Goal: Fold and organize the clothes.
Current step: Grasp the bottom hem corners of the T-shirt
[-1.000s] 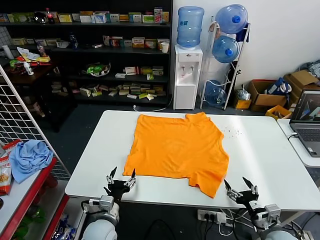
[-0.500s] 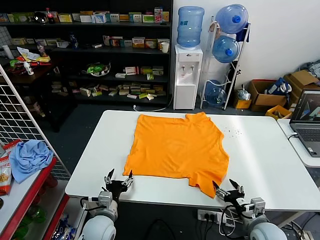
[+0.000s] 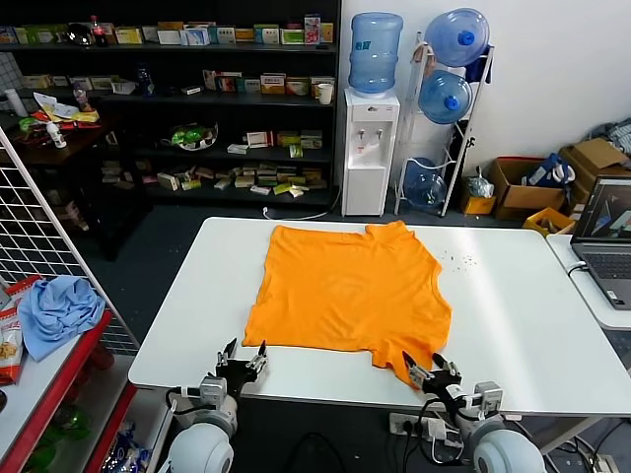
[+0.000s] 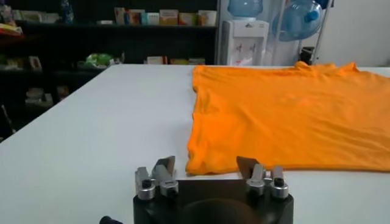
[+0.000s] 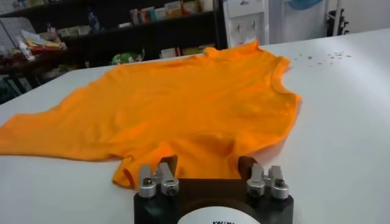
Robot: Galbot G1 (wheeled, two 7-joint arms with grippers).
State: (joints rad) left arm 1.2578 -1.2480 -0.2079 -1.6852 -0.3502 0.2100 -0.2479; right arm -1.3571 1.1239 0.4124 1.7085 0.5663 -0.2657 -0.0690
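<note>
A plain bright orange T-shirt [image 3: 347,296] lies on a white table [image 3: 523,305], beside black grippers.

This looks like a storeroom or small shop. Behind the white table [image 3: 513,296] stand dark shelves [image 3: 197,108] full of boxes, and beside them a water cooler [image 3: 371,148] and cardboard boxes [image 3: 518,187].

One orange T-shirt [image 3: 346,298] is seen mid-frame on one white table [image 3: 513,305]. Two grippers, left [image 3: 244,360] and right [image 3: 425,371], are counted at the bottom. Four water bottles [image 3: 376,51] are counted at upper right.
</note>
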